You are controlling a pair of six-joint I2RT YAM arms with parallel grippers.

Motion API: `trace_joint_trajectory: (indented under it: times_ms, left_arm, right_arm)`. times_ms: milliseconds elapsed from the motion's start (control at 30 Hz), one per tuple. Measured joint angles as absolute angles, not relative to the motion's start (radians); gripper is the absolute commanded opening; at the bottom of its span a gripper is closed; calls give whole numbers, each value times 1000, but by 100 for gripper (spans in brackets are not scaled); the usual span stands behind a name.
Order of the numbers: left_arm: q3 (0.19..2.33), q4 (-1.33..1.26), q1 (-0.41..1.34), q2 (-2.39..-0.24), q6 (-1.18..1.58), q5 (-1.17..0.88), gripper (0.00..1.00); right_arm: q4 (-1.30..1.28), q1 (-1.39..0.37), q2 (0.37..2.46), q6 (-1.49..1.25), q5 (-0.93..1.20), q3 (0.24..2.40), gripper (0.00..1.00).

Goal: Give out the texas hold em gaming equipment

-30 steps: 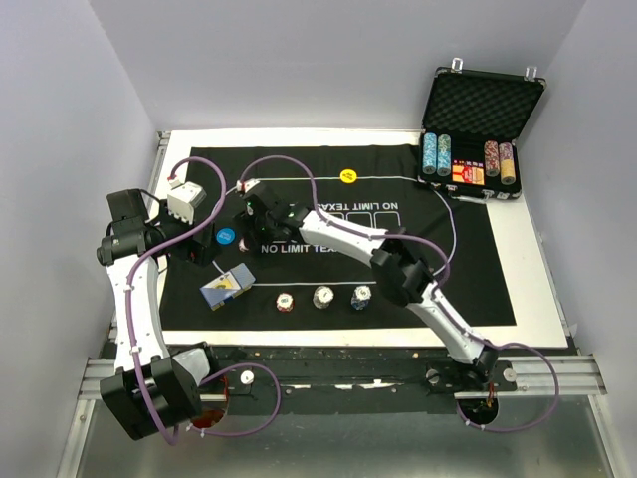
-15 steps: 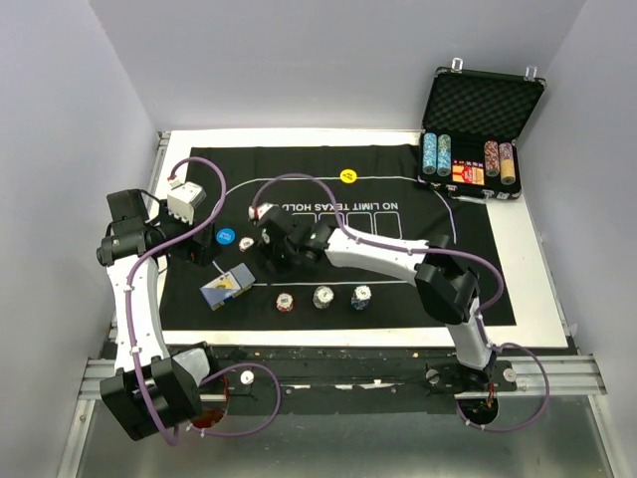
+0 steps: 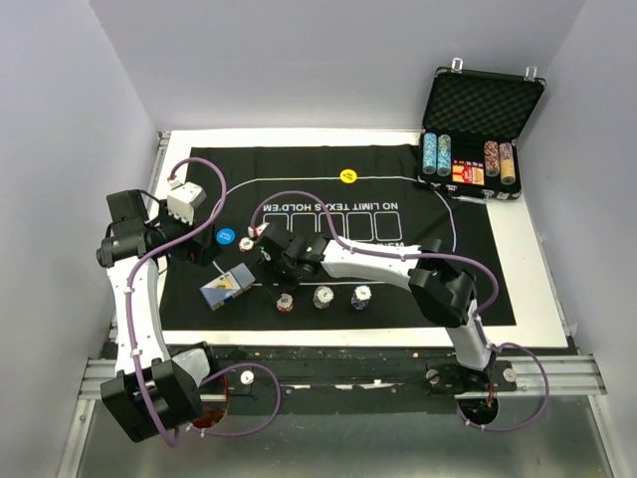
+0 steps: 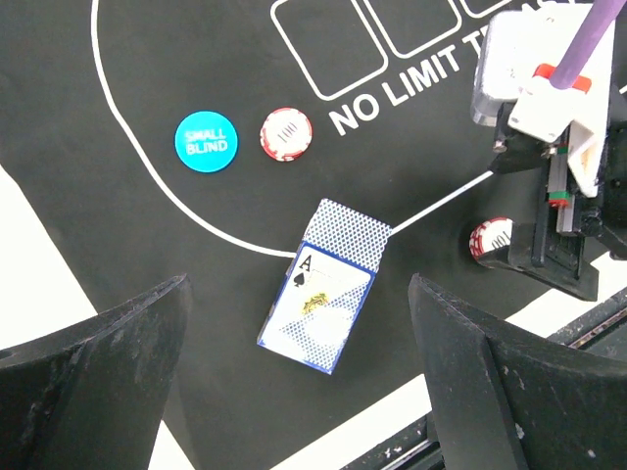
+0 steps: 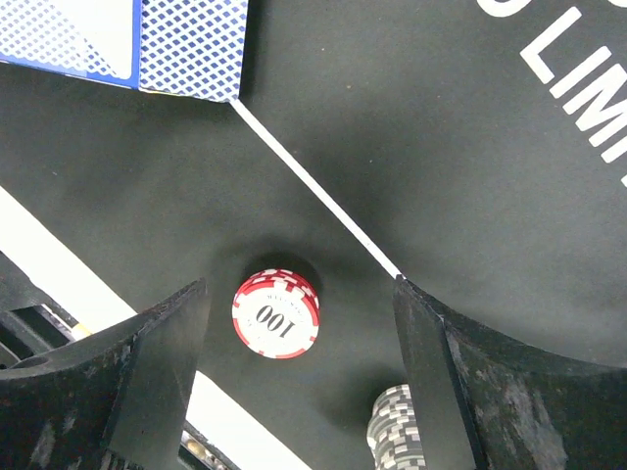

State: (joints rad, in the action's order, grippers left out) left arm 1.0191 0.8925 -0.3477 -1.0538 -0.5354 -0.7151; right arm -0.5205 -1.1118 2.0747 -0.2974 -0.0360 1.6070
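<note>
The blue-and-white deck box (image 3: pixel 227 287) lies on the black mat's near left; it also shows in the left wrist view (image 4: pixel 328 284). A blue "small blind" disc (image 3: pixel 226 237) and a single red chip (image 3: pixel 249 242) lie behind it. A yellow disc (image 3: pixel 347 176) lies far back. Three chip stacks stand in a near row: red (image 3: pixel 286 302), grey (image 3: pixel 323 297), blue (image 3: pixel 361 297). My right gripper (image 3: pixel 276 273) is open and empty, hovering with the red stack (image 5: pixel 276 313) between its fingers. My left gripper (image 3: pixel 203 256) is open and empty, above the deck box.
An open black chip case (image 3: pixel 483 129) with chip rows and cards stands at the back right, on the mat's corner. The mat (image 3: pixel 478 269) ends in a white table strip at the near edge (image 5: pixel 59 255). The right arm (image 3: pixel 378 261) stretches across the mat's middle.
My right gripper has moved toward the near edge, from beside the blue disc to above the red stack. A single red chip now shows next to the blue disc. The left arm has not moved.
</note>
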Motion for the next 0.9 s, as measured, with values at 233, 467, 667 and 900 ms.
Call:
trace_joint_trajectory:
  times_ms: [233,467,667,900]
  left_arm:
    - [1019,893,-348,-1054,-539,-715,99]
    - [1019,892,-348,-1054,-542,-715,99]
    - [1019,892,-348,-1054,-542,-715,99]
    - [1019,892,-348,-1053,-545,-715,99]
  right_arm:
    - [-521,-1132,2100,-298,-30,1588,82]
    - [-523,-1145,2103,-298,-28,1569,76]
    - [-522,-1146,2103,-298,-28,1568,67]
    - [-522,-1147,2111,-299,-10,1558,61]
